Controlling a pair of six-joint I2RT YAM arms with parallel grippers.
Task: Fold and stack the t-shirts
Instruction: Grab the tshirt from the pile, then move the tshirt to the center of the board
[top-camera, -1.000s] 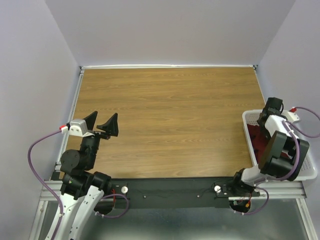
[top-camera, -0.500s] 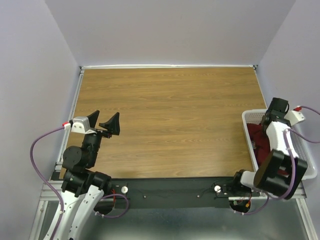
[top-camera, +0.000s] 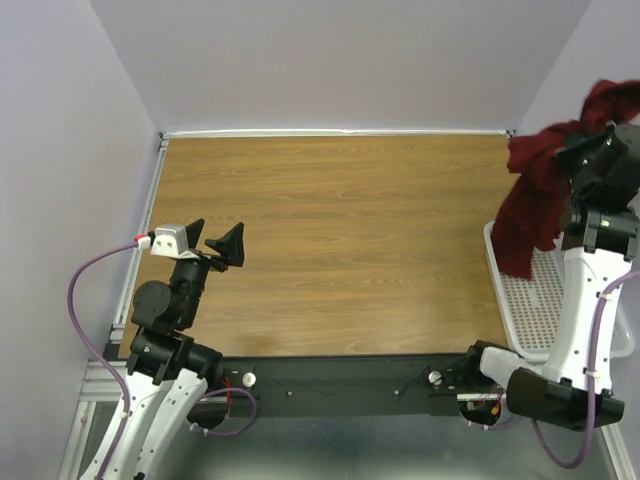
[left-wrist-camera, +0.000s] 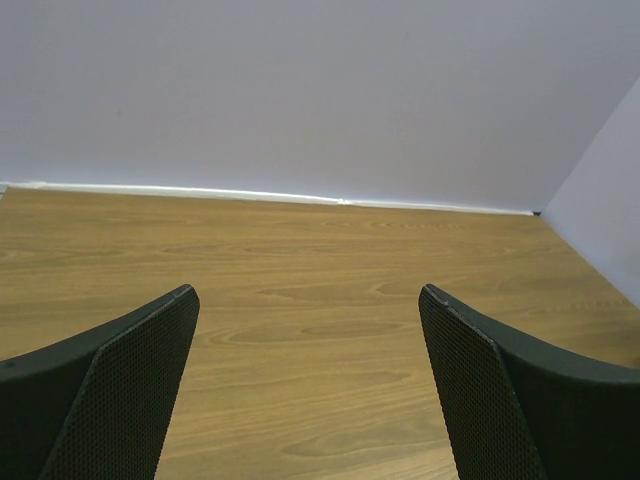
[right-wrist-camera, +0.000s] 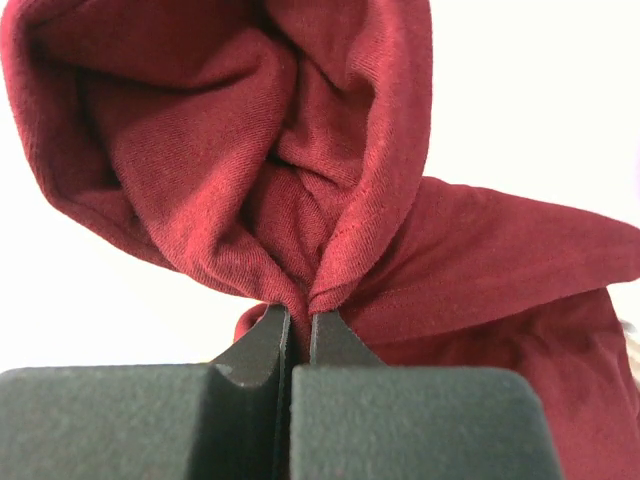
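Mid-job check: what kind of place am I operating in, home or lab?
Most likely a lab test cell: a wood-grain table boxed in by plain pale walls, an aluminium frame along its near edge, and a white mesh basket at the table's right edge.

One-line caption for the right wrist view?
Right gripper shut on a pinched fold of the maroon shirt, bunched above it.

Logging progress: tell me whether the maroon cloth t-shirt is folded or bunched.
Bunched: the maroon cloth t-shirt hangs crumpled from the shut right gripper, over the white plastic mesh basket.
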